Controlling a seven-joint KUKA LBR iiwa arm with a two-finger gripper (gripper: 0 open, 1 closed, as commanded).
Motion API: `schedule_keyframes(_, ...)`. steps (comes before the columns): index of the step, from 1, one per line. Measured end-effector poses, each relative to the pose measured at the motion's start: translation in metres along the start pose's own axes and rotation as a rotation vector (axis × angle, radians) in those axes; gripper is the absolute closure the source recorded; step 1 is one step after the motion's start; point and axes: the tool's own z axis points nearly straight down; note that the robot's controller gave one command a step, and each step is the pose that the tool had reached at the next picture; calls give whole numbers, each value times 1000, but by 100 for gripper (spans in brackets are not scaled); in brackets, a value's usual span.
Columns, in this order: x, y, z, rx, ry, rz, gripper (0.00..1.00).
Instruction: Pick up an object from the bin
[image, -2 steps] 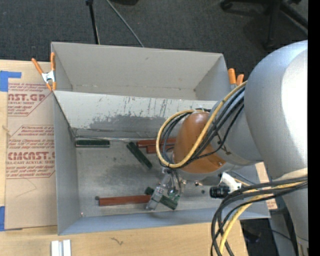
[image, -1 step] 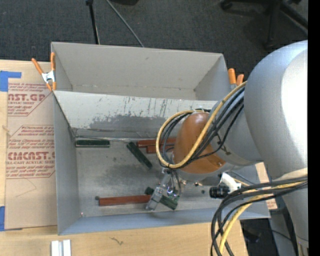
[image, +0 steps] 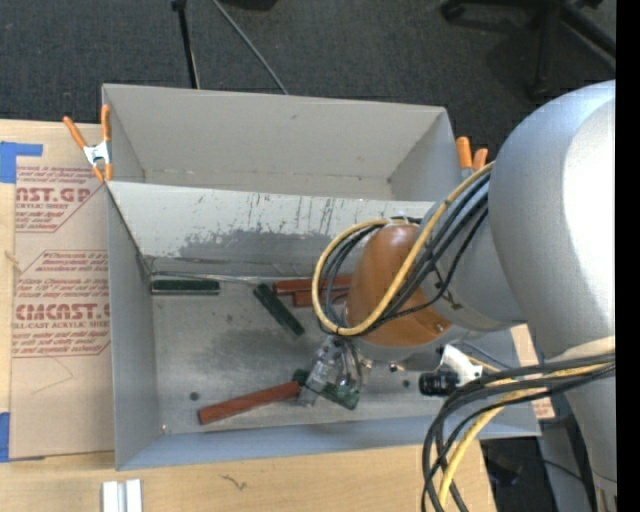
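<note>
- Camera view: the grey metal bin (image: 128, 330) holds a few long, thin things lying well apart on its scuffed floor.
- The arm comes in from the right. Its orange cover (image: 398, 285) hangs over the right half of the bin, and yellow and black cables (image: 322, 272) loop round the cover.
- The gripper (image: 328, 378) points down and left from under the cover, low over the floor near the front wall and a little right of the middle.
- Whether the gripper is spread or pressed together I cannot tell; its tip is a small tangle of metal parts from this angle.
- A long reddish-brown stick (image: 245, 403) lies flat by the front wall, slanting slightly upward to the right. Its right end reaches the gripper's tip.
- A small dark green piece (image: 347, 399) lies just beside that end, at the gripper's lower right. Whether it touches the gripper I cannot tell.
- A dark green bar (image: 185, 286) lies level along the foot of the back wall, on the left.
- A second dark green bar (image: 279, 309) lies tilted near the middle, its lower end pointing toward the gripper.
- A reddish-brown bar (image: 303, 289) lies along the back wall, its right end hidden behind the cables and the cover.
</note>
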Motion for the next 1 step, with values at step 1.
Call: schedule_keyframes(1,0,0,-19,0,0,-1,100)
